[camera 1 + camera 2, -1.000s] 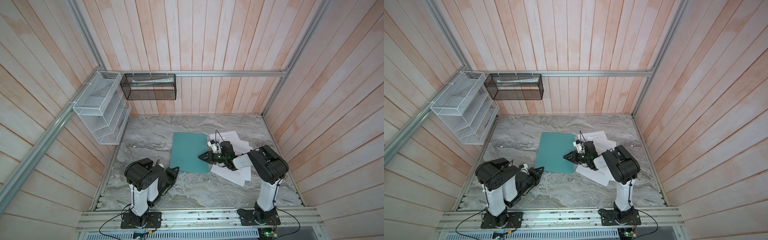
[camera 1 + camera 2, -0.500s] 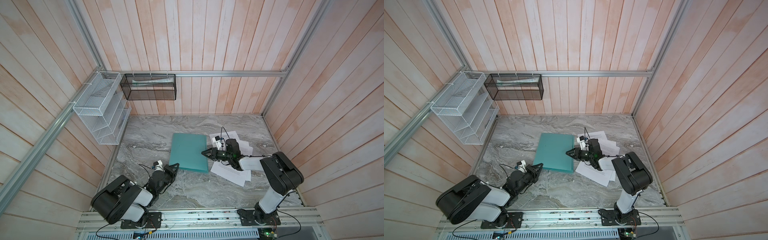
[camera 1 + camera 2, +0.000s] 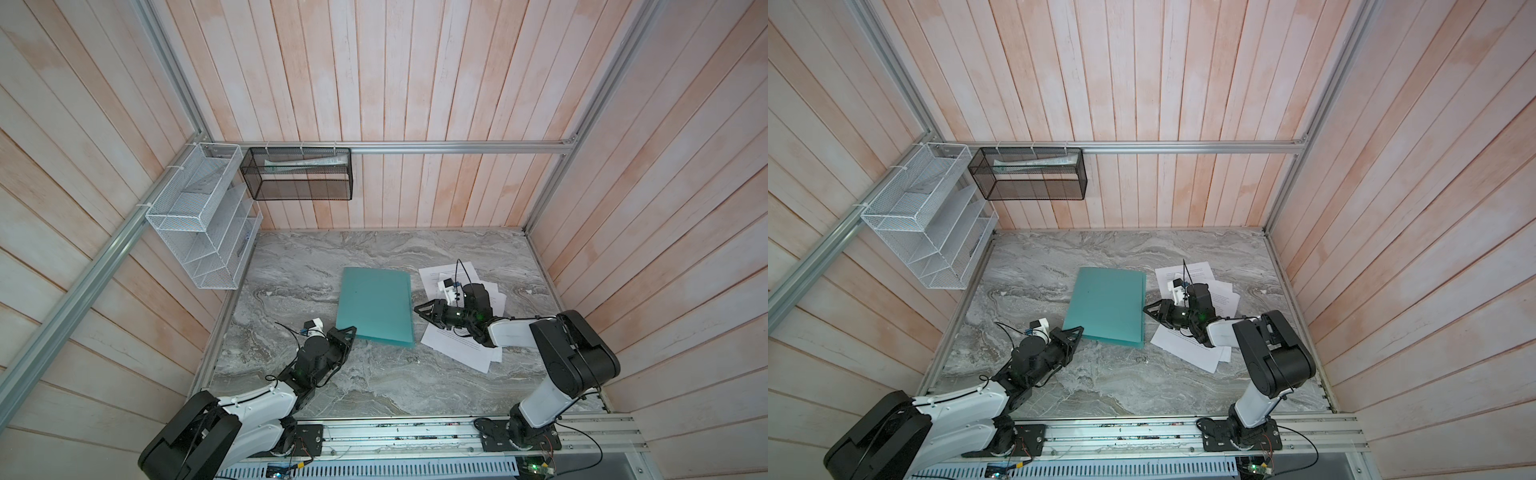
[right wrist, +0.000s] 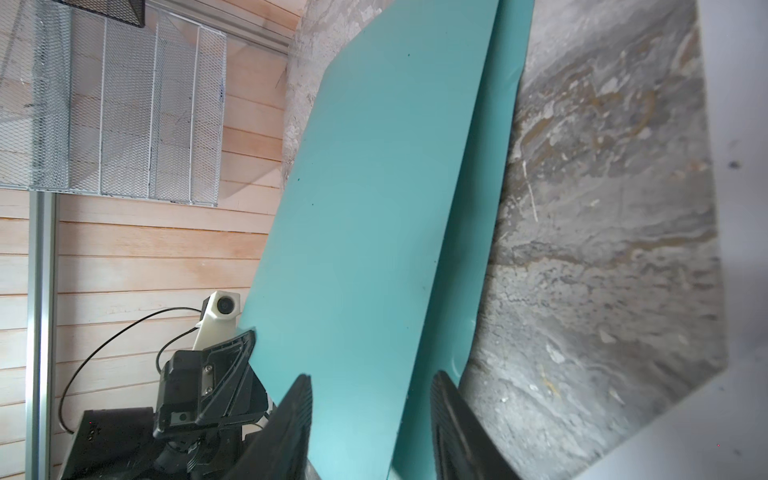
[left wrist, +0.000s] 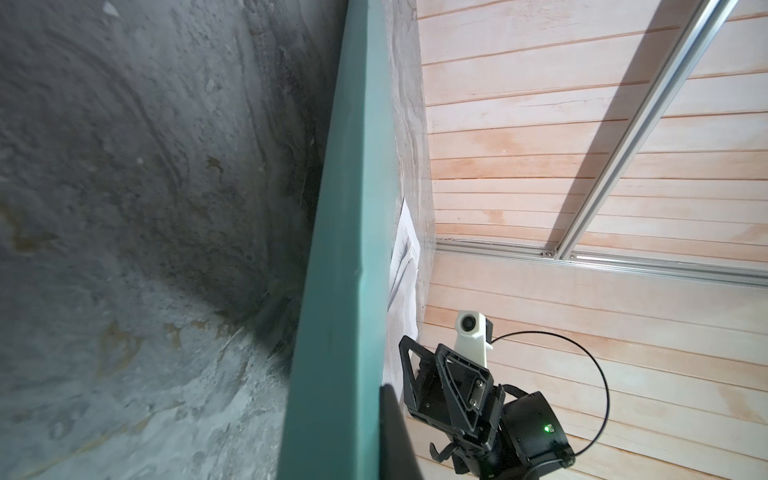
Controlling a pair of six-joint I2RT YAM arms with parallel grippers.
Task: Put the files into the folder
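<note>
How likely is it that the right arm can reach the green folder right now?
Likely yes. The right gripper sits at the folder's side edge, jaws open, with nothing in the way. The files lie under that arm, and the left gripper is shut on the folder's near corner, holding it.

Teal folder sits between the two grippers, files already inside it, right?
No. The folder does sit between the left gripper and the right gripper, but the files lie loose on the table beside it; both top views show this.
</note>
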